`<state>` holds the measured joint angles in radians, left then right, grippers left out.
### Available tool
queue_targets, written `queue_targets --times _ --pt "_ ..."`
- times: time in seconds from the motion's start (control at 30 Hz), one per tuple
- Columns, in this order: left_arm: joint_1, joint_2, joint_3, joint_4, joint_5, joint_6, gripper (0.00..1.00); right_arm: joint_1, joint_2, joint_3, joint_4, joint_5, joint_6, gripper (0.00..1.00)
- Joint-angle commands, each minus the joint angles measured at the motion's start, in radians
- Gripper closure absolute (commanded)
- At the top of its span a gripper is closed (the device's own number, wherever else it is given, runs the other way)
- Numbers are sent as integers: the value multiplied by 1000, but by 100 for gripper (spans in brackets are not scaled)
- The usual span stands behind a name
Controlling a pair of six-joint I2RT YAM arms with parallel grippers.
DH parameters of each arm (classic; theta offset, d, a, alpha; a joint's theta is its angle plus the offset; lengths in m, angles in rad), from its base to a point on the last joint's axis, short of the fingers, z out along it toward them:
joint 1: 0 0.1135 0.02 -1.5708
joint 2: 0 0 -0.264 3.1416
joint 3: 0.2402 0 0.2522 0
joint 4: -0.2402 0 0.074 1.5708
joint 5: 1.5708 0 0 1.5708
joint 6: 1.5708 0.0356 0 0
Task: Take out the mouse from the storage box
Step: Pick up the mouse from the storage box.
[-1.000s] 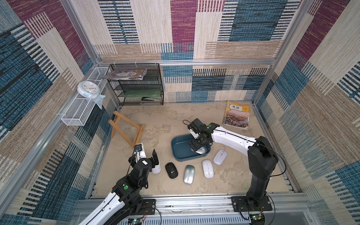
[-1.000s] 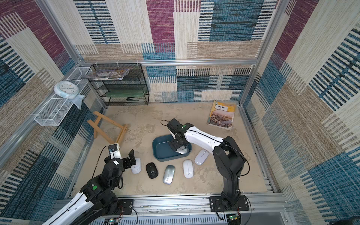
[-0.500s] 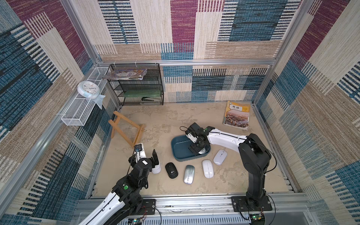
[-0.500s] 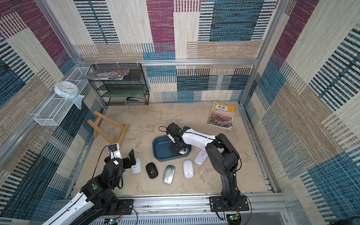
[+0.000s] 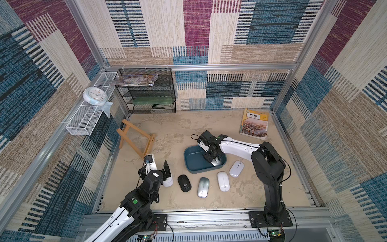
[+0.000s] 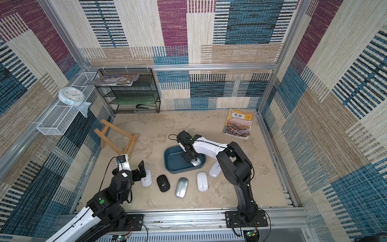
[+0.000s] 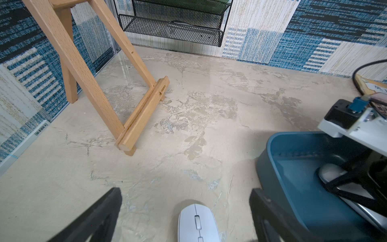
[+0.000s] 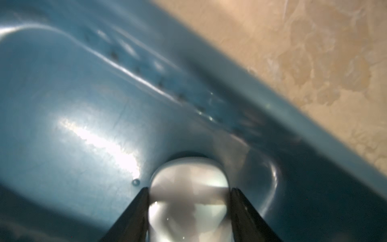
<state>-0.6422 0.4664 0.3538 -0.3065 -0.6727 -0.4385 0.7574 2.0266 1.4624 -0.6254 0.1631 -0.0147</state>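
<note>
Right pincer (image 8: pixel 188 196) clamped on mouse (image 8: pixel 188 176) inside storage box (image 5: pixel 193 166).
My right pincer's jaws are closed against both sides of the silver mouse, which sits in the box's corner toward the right arm's base. My left pincer (image 7: pixel 185 191) hangs wide open, holding nothing, above a white mouse (image 7: pixel 198 222) on the table (image 7: pixel 188 104).

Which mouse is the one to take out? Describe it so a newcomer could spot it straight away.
On the sandy tabletop, find the dark teal storage box. Inside, at the end nearest the right arm, lies a silvery mouse, gripped by the right pincer. It alone is in the box; the other mice lie outside it.
</note>
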Motion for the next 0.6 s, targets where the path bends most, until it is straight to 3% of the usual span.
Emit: queue_targets --times 0.0,0.1,0.33,0.57 --pt "1 0 3 27 -4 6 1 -1 10 19 7 16 16 45" --pt "1 -2 3 26 -5 5 1 0 11 26 15 14 30 44" --pt "1 3 4 29 -1 6 1 -2 -36 -48 30 26 16 20" --pt "1 -1 4 25 -1 2 1 -6 -82 -127 46 3 23 17"
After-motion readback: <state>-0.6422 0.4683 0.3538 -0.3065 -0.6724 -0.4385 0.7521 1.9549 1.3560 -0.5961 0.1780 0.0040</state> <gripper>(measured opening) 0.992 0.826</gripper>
